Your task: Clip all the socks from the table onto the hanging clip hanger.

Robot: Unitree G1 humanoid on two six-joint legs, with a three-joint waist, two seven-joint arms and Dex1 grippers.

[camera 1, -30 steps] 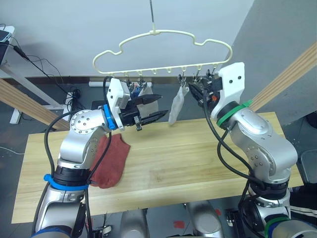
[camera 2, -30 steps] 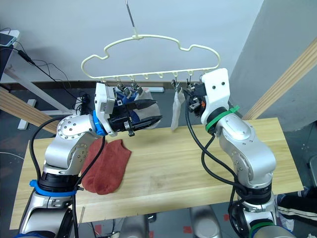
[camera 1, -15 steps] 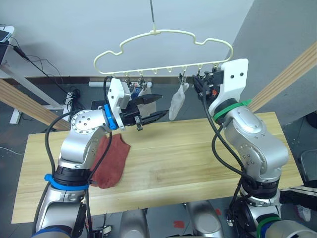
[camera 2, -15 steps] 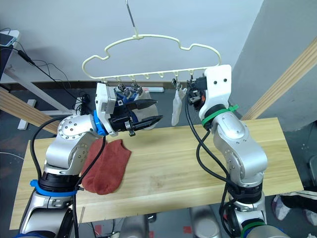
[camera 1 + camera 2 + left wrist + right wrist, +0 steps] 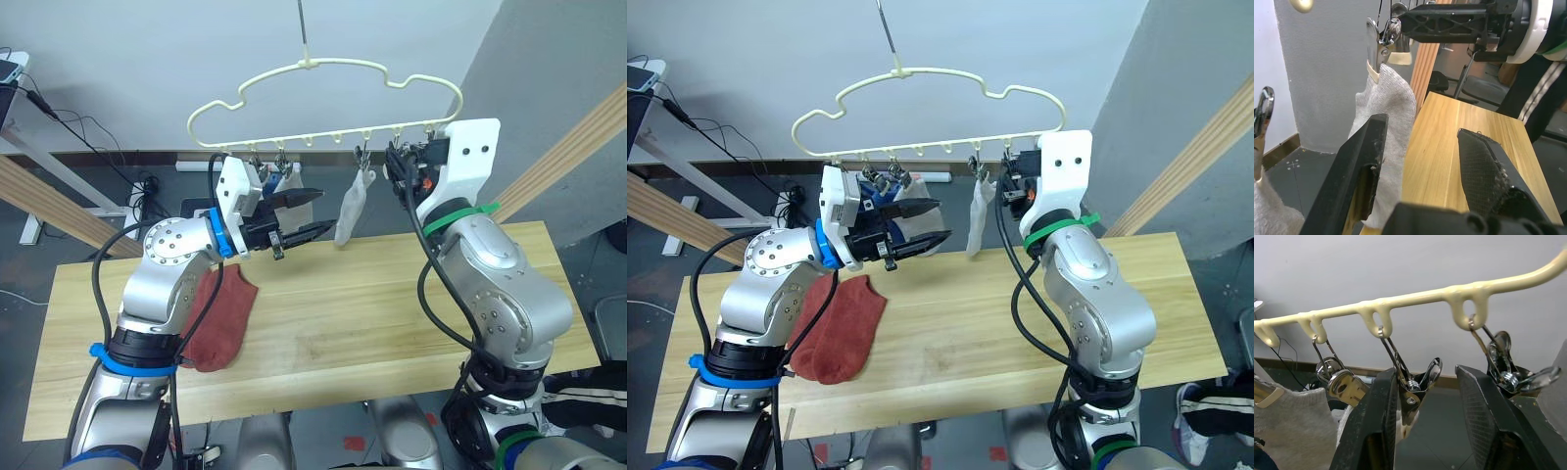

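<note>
Head view: a light grey sock (image 5: 350,204) hangs clipped at upper centre on the clip hanger (image 5: 323,98); rust-red socks (image 5: 220,315) lie lower left on the table (image 5: 392,313), so work remains. Left wrist view: left gripper (image 5: 1422,161) part open, empty, sock just beyond. Right wrist view: right gripper (image 5: 1427,396) open, empty, around a clip (image 5: 1413,382)

Both arms are built from rounded silver-grey metal shells with small dark screw holes, and thick black cables are looped along them. Blue rings are fitted on the left arm, green rings on the right arm, and a white plastic plate is mounted at each wrist. The left gripper (image 5: 304,212) and the right gripper (image 5: 394,168) are made of black fingers, whose inner pads (image 5: 1484,164) are finely textured.
</note>
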